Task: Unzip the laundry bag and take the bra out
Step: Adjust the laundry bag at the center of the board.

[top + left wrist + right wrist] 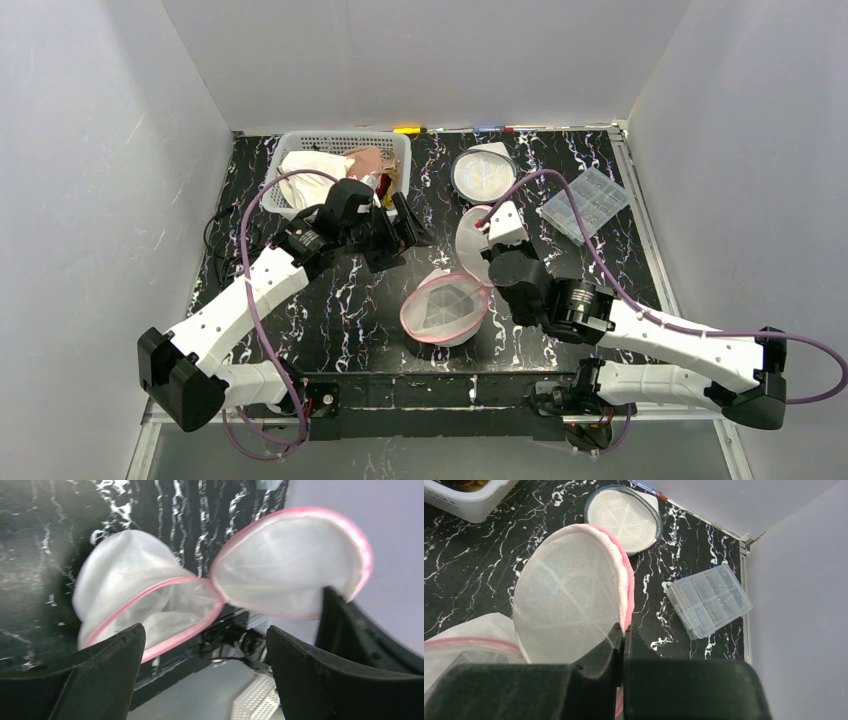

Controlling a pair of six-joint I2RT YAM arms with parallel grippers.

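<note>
The laundry bag, white mesh with a pink rim, is unzipped and spread into two halves. Its lower half (pixel 445 308) hangs above the table and its upper half (pixel 468 245) stands upright. My right gripper (pixel 624 630) is shut on the pink rim of the upright half (pixel 569 590). My left gripper (pixel 395 240) hangs open between the basket and the bag, with nothing between its fingers (pixel 204 635). Both halves (pixel 150 595) show only white mesh inside. A peach garment that looks like the bra (pixel 367 160) lies in the white basket (pixel 300 140).
The basket also holds white laundry (pixel 310 170). A second round mesh bag with a dark rim (pixel 483 172) lies at the back, and a clear plastic compartment box (pixel 585 203) sits to its right. White walls enclose the black marbled table (pixel 350 300).
</note>
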